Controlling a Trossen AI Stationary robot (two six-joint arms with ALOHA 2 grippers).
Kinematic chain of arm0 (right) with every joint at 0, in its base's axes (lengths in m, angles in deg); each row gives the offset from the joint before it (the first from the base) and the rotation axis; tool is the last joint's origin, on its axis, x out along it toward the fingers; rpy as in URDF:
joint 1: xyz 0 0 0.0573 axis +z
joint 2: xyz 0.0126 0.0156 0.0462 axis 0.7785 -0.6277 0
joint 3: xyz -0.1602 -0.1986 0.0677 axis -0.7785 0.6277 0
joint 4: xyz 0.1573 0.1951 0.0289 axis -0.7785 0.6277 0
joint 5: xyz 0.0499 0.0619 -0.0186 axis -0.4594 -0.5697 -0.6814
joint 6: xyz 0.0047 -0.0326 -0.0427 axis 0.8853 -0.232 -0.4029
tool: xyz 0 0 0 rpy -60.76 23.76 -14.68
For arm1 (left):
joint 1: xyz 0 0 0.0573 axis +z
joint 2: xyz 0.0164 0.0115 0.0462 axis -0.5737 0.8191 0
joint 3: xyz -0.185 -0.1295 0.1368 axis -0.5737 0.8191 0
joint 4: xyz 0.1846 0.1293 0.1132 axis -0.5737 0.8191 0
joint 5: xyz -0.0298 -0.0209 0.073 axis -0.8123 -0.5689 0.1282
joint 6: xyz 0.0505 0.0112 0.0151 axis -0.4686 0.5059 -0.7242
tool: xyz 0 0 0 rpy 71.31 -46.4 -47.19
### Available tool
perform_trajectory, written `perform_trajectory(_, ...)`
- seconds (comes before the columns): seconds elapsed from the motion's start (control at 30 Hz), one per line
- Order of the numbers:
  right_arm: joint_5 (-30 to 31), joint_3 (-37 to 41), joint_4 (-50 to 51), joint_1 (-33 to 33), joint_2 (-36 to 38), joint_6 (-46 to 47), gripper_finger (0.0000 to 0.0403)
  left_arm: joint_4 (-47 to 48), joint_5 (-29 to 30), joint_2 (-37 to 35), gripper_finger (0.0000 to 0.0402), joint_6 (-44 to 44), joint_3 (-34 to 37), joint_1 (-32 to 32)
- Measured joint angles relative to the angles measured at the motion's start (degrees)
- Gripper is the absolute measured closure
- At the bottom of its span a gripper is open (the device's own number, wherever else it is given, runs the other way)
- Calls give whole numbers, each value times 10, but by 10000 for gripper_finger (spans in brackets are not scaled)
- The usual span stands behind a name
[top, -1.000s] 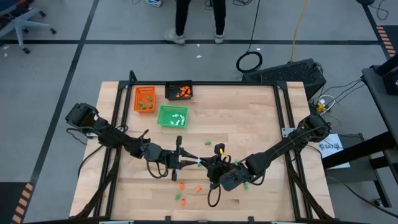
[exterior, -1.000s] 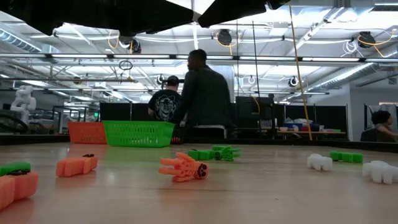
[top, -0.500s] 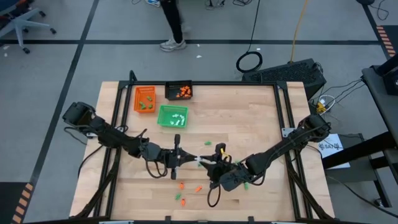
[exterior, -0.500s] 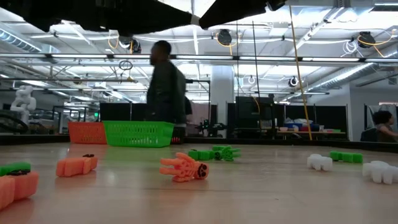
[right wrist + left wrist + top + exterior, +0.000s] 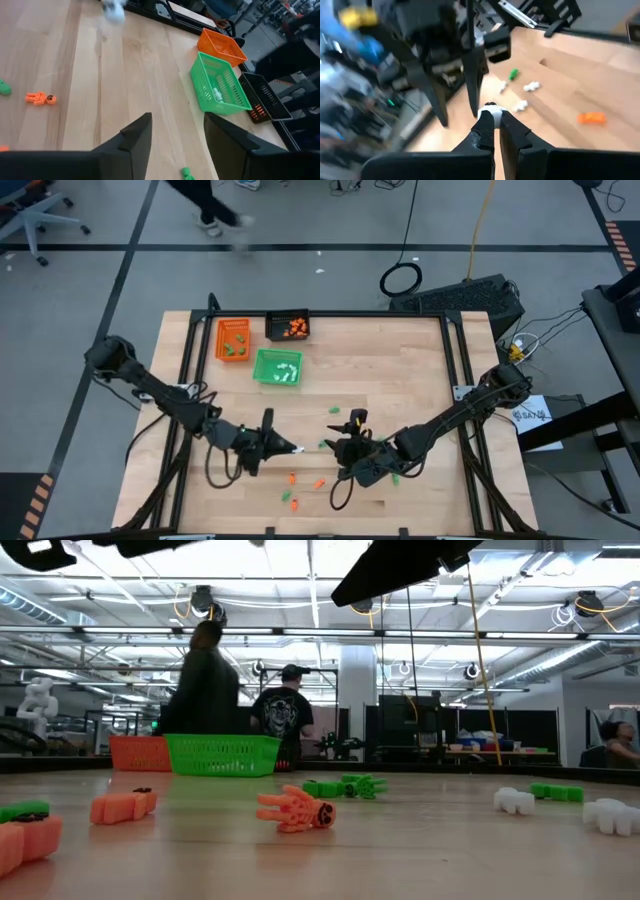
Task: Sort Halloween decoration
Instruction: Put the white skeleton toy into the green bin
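The right gripper (image 5: 345,448) had just opened partway and let go; the left gripper (image 5: 492,116) now pinched a white piece (image 5: 490,108) and had drawn back over the table's (image 5: 400,370) near-left part, a handover done.

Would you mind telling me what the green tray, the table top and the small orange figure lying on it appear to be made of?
The green tray looks like moulded plastic: its walls are an open mesh in one even bright colour. The table top looks like light wood with a smooth sealed finish: plank seams and grain show. The small orange figure is probably matte plastic: solid even colour, rounded moulded limbs.
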Motion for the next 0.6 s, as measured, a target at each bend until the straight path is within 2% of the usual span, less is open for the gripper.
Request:
perform_trajectory(0.2,-1,0,0,0,0,-1,242,-4,9,-8,400,-200,0,-26)
perform_trajectory(0.3,-1,0,1,0,0,-1,242,-2,10,-8,400,-270,0,-33)
perform_trajectory(0.6,-2,0,7,1,0,1,243,-5,10,-8,400,-286,0,-36)
